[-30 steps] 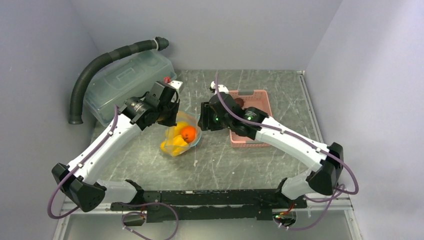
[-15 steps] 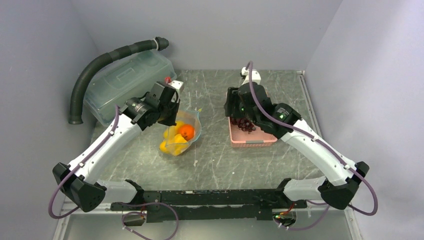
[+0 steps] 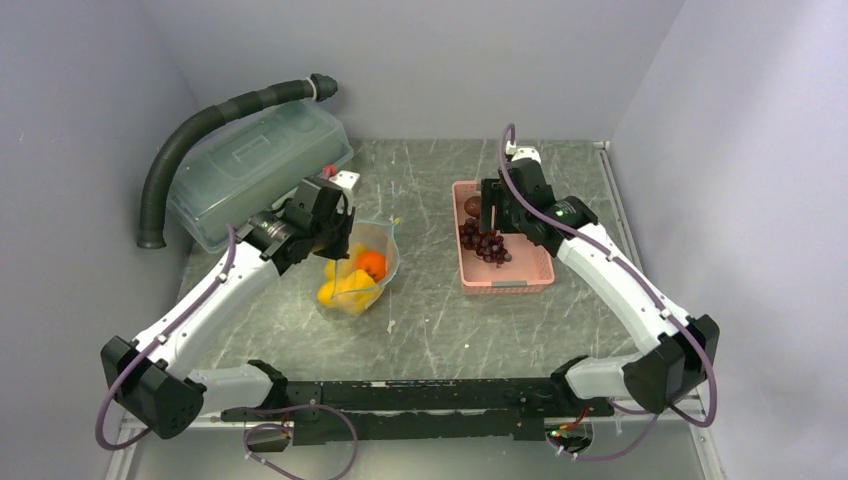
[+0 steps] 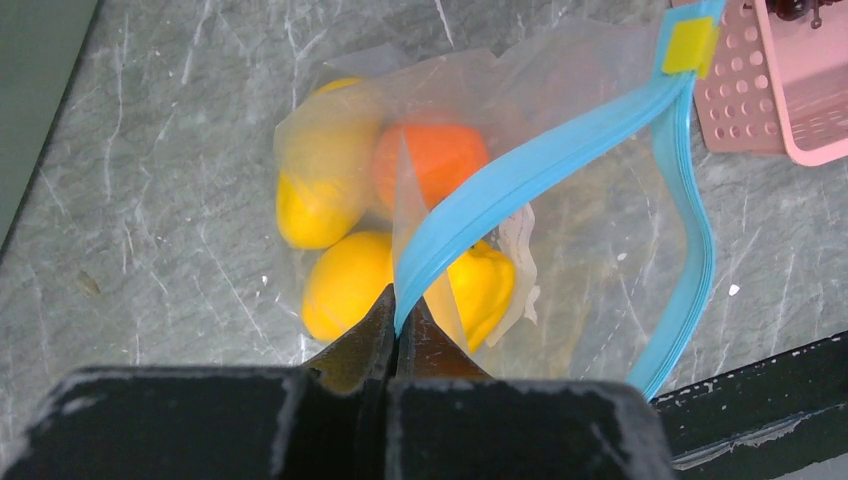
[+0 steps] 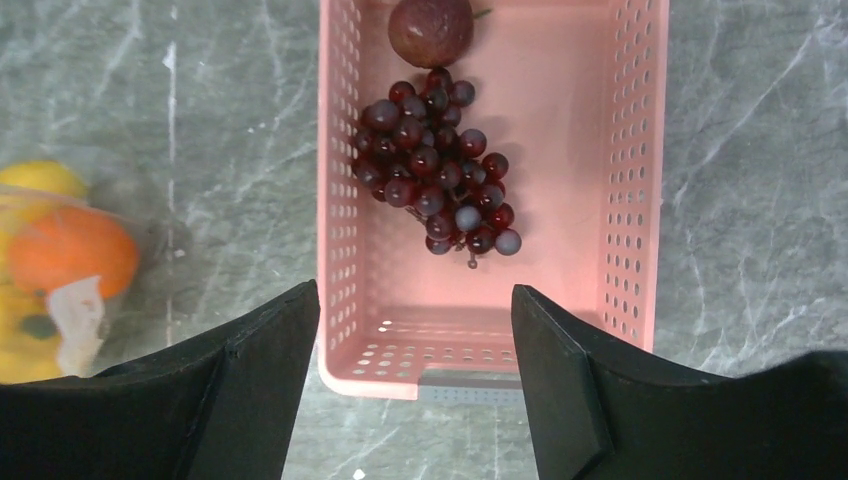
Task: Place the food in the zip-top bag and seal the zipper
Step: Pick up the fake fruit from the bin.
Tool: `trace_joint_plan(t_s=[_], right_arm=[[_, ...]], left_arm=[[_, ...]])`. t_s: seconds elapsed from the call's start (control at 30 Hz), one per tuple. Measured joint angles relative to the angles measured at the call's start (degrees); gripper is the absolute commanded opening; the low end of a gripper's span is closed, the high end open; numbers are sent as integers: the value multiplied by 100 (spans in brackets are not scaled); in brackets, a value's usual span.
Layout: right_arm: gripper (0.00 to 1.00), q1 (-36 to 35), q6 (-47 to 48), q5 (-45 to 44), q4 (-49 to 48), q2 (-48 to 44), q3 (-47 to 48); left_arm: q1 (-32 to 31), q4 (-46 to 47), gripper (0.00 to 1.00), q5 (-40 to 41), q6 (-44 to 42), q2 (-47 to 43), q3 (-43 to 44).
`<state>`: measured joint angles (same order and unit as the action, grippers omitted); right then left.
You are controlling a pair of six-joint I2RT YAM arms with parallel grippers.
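The clear zip-top bag (image 3: 362, 270) lies left of centre with yellow oval fruits (image 4: 345, 285) and a round orange one (image 4: 432, 160) inside. My left gripper (image 4: 400, 320) is shut on the bag's teal-blue zipper strip (image 4: 520, 175) and holds the mouth up. The dark purple grape bunch (image 5: 435, 165) and the small brown-red ball (image 5: 430, 30) lie in the pink basket (image 5: 640, 180). My right gripper (image 5: 415, 310) is open and empty above the basket's near end. In the top view it (image 3: 492, 215) hangs over the grapes (image 3: 484, 243).
A large translucent grey-green lidded box (image 3: 255, 165) stands at the back left with a black ribbed hose (image 3: 200, 130) over it. The pink basket (image 3: 528, 270) sits right of centre. A black rail (image 3: 420, 395) runs along the near edge.
My right arm has swung from beside the bag to the right, over the pink basket. The left gripper has kept its hold on the zipper strip and shifted slightly.
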<state>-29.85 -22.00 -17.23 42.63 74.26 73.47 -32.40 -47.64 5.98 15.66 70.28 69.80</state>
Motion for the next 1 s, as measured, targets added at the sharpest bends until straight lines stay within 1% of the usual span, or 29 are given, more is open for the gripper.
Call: trace_joint_plan(t_s=[0.07,0.2,0.3,0.7,0.87,1.0], right_arm=[[77,118,81,109,-90,118,-120],[86,317,238,332,-238,361,-308],[89,444,365,505,-367,595,-339],[89,577,667,684,-619,1950,-334],[88,581,730,737,-638,2299,-299],[88,581,750,715,-660,2597,-83]], left_arm=[[46,50,0,-15,0,-125,-103],[98,131,0,-13,-15,-245,-181],[109,179,0,-9,-20,-313,-243],[109,229,0,46,-59,-402,-304],[109,232,0,98,-85,-402,-304],[109,234,0,101,-103,-402,-304]])
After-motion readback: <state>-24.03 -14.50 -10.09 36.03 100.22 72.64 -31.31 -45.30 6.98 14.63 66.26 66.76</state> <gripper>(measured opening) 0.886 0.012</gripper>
